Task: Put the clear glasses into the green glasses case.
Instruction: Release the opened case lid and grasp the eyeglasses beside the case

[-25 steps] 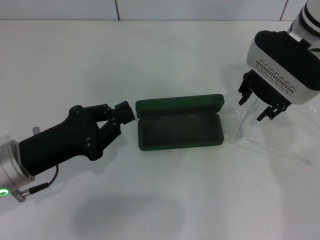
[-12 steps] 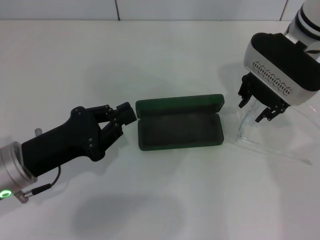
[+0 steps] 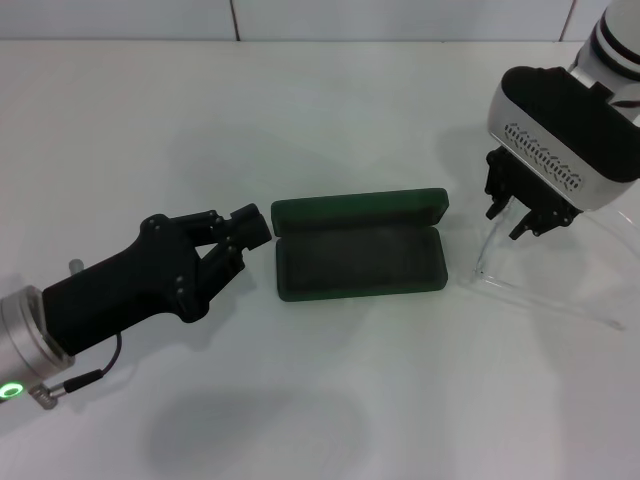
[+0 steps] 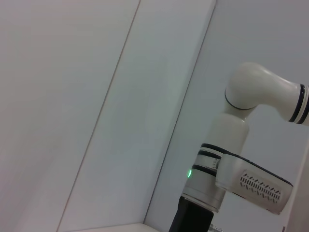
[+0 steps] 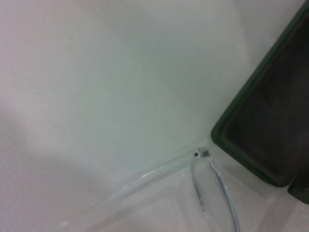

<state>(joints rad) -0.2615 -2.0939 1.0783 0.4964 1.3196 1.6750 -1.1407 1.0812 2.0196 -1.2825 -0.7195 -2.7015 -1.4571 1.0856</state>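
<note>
Clear glasses (image 3: 520,275) lie free — right end effector (image 3: 526,214) narrowly open above.

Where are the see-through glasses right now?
In the head view, the clear glasses lie on the white table on the robot's right, just beside the open green glasses case and directly under the right gripper.

A white table (image 3: 330,120) meets what looks like a tiled wall (image 3: 400,18)

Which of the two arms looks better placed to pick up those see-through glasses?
The right. The right gripper hangs directly over the clear glasses; the left gripper sits to the left of the open green glasses case.
</note>
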